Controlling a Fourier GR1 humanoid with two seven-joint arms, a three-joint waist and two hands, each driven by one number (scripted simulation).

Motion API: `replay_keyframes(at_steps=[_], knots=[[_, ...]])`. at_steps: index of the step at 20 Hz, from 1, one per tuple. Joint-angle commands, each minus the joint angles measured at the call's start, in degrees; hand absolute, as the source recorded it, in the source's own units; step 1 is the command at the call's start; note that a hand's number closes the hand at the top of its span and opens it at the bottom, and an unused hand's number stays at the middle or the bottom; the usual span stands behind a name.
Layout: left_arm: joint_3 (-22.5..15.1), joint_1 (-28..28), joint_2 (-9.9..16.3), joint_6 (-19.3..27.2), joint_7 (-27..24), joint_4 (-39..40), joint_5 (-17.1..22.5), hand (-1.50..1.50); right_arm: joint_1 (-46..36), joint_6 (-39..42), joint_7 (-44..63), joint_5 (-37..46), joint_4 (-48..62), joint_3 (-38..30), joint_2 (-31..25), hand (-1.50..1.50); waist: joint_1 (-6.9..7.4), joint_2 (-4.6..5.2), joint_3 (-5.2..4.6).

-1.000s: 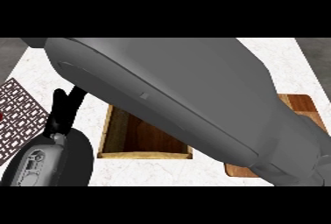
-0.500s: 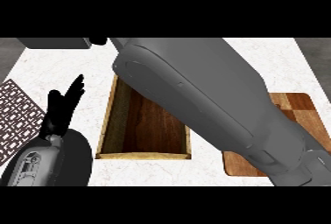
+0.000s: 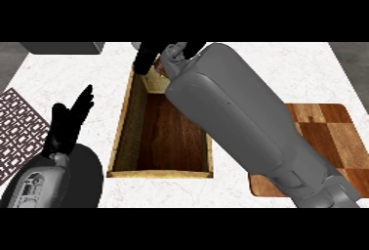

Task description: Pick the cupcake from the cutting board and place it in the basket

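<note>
A long wooden basket (image 3: 124, 139) with a dark wood floor lies in the middle of the counter. My right forearm crosses it from the lower right. My right hand (image 3: 150, 54) hangs over the basket's far end, fingers curled downward. The cupcake is hidden inside that hand. The checkered wooden cutting board (image 3: 324, 132) lies at the right, partly under my forearm, and its visible part is bare. My left hand (image 3: 69, 119) rests open at the left of the basket, fingers up.
A dark patterned mat (image 3: 18, 127) lies at the counter's left edge. A grey block (image 3: 61, 47) stands at the far left corner. White marble counter shows around the basket and beyond the board.
My right arm has swung to the right, bringing the hand over the far end of the basket and uncovering most of the basket and the cutting board. The left hand has stayed in place.
</note>
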Motion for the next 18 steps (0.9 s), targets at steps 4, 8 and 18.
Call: replay_keyframes(at_steps=[4, 8, 18], knots=[[-0.7, -1.1, -1.3, 1.0, -0.1, 1.5, -1.1, 0.0, 5.6, -11.5, -1.9, 1.8, -2.3, 0.8, 0.5, -1.5, 0.02, 0.19, -0.02], [-0.5, -0.5, -1.2, 0.8, 2.4, -1.5, -0.3, 0.0, 4.0, -15.7, -0.8, 4.9, -6.4, -3.2, -0.5, -1.5, -0.22, -0.08, 0.03], [1.4, 3.1, 0.9, -0.8, 0.8, -2.5, 0.9, 0.0, 17.4, -16.0, 7.6, 10.1, -26.6, -8.3, -6.8, -1.5, -2.27, -0.69, 0.07]])
